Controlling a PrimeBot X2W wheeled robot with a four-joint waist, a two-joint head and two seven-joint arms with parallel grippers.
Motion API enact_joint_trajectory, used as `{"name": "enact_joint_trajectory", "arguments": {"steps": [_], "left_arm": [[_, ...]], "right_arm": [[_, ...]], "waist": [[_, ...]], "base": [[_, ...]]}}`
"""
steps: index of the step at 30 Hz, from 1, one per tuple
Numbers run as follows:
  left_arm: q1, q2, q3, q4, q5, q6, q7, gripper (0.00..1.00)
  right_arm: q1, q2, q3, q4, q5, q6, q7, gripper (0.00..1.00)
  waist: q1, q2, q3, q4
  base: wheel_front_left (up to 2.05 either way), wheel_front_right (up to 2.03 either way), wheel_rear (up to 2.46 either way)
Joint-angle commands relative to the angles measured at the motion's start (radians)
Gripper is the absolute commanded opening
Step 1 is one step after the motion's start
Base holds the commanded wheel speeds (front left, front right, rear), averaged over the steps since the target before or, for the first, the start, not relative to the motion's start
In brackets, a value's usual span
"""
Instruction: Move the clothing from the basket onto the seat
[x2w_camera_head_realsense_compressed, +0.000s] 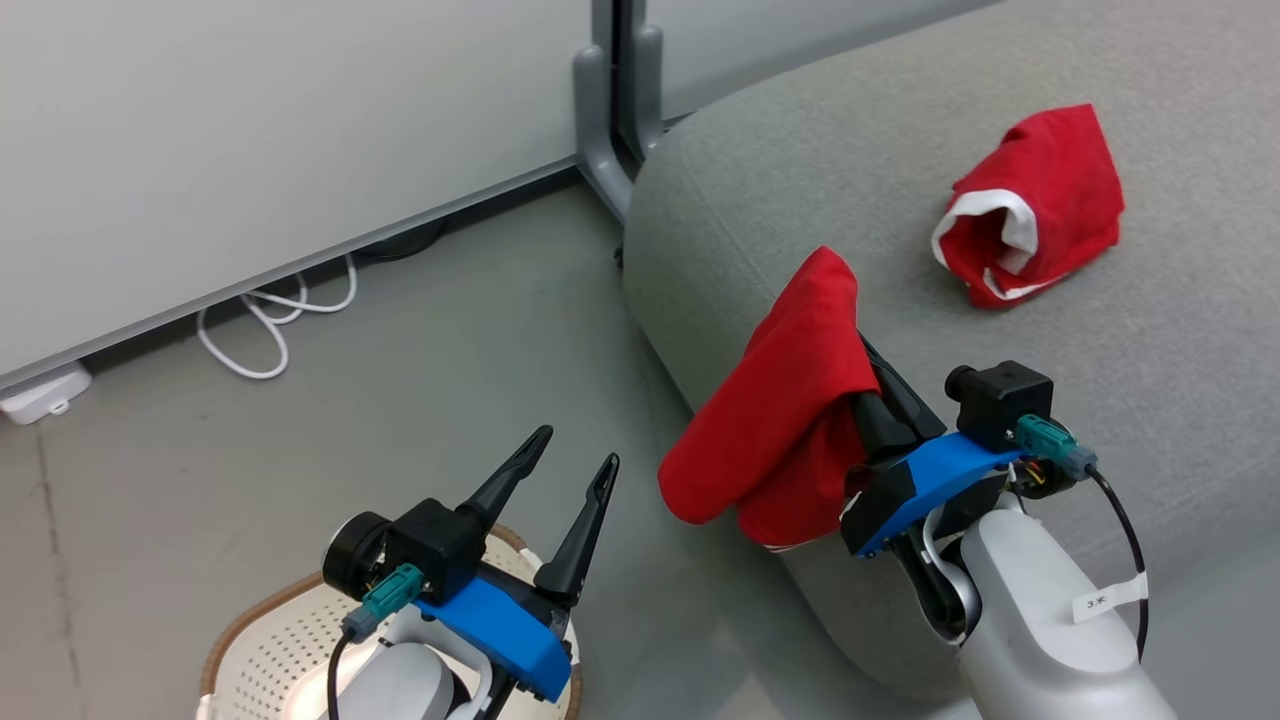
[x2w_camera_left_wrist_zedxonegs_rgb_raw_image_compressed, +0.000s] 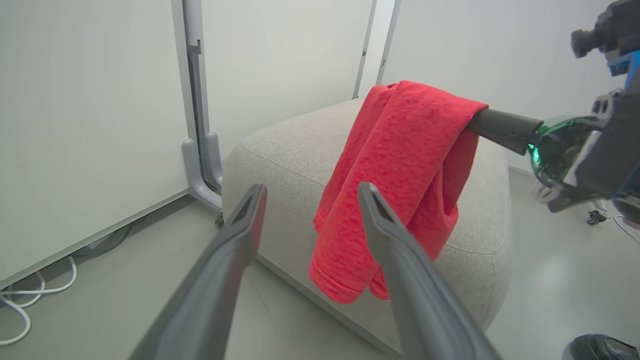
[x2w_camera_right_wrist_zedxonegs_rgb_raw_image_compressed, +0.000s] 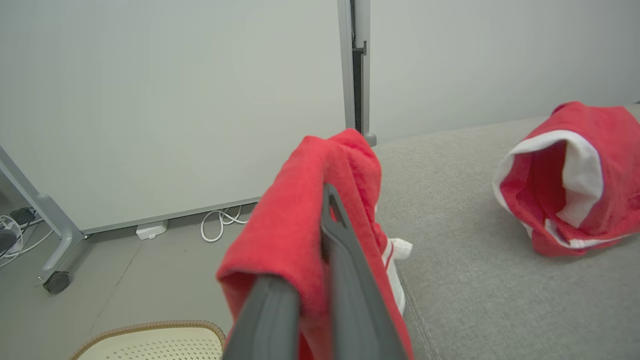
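Observation:
One red garment with white trim (x2w_camera_head_realsense_compressed: 1030, 210) (x2w_camera_right_wrist_zedxonegs_rgb_raw_image_compressed: 570, 180) lies crumpled on the light grey sofa (x2w_camera_head_realsense_compressed: 1000, 420) (x2w_camera_right_wrist_zedxonegs_rgb_raw_image_compressed: 475, 280). My right gripper (x2w_camera_head_realsense_compressed: 870, 390) (x2w_camera_right_wrist_zedxonegs_rgb_raw_image_compressed: 320, 200) is shut on the second red garment (x2w_camera_head_realsense_compressed: 780, 420) (x2w_camera_left_wrist_zedxonegs_rgb_raw_image_compressed: 395, 185) (x2w_camera_right_wrist_zedxonegs_rgb_raw_image_compressed: 300, 235). This one drapes over the fingers and hangs at the sofa's (x2w_camera_left_wrist_zedxonegs_rgb_raw_image_compressed: 280, 150) rounded left edge, above the floor. To the lower left, my left gripper (x2w_camera_head_realsense_compressed: 578, 447) (x2w_camera_left_wrist_zedxonegs_rgb_raw_image_compressed: 311, 187) is open and holds nothing, above the cream basket (x2w_camera_head_realsense_compressed: 280, 630) (x2w_camera_right_wrist_zedxonegs_rgb_raw_image_compressed: 165, 342). The part of the basket that shows holds no cloth.
White partition panels stand behind, joined by a grey post with a foot (x2w_camera_head_realsense_compressed: 600, 130) close to the sofa's corner. White cables (x2w_camera_head_realsense_compressed: 270, 320) and a white box (x2w_camera_head_realsense_compressed: 40, 395) lie along the wall. A wheeled grey leg (x2w_camera_right_wrist_zedxonegs_rgb_raw_image_compressed: 55, 280) stands left. A dark shoe (x2w_camera_left_wrist_zedxonegs_rgb_raw_image_compressed: 600, 347) shows on the floor.

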Motion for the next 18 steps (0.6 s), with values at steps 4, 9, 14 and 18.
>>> {"name": "enact_joint_trajectory", "arguments": {"steps": [4, 9, 14, 18], "left_arm": [[-0.014, 0.004, 0.002, 0.002, 0.003, -0.002, -0.003, 1.0], [-0.016, 0.002, 0.004, 0.001, 0.005, -0.002, -0.003, 1.0], [-0.019, 0.0, 0.003, 0.001, 0.009, -0.002, -0.003, 1.0], [-0.024, 0.0, -0.001, -0.001, 0.01, -0.002, -0.003, 1.0]], "right_arm": [[-0.004, 0.001, -0.004, -0.008, 0.001, 0.0, -0.004, 0.0], [0.001, 0.001, -0.001, -0.01, 0.002, 0.0, -0.004, 0.0], [0.001, 0.001, -0.001, -0.012, 0.002, 0.0, -0.004, 0.0], [0.007, 0.001, -0.005, -0.01, 0.005, 0.0, -0.004, 0.0]], "waist": [[0.0, 0.0, 0.015, -0.048], [0.0, 0.0, 0.016, -0.067], [0.0, 0.0, 0.019, -0.079], [0.0, 0.0, 0.021, -0.078]], "base": [[0.0, 0.0, 0.0], [0.0, 0.0, 0.0], [0.0, 0.0, 0.0], [0.0, 0.0, 0.0]]}}
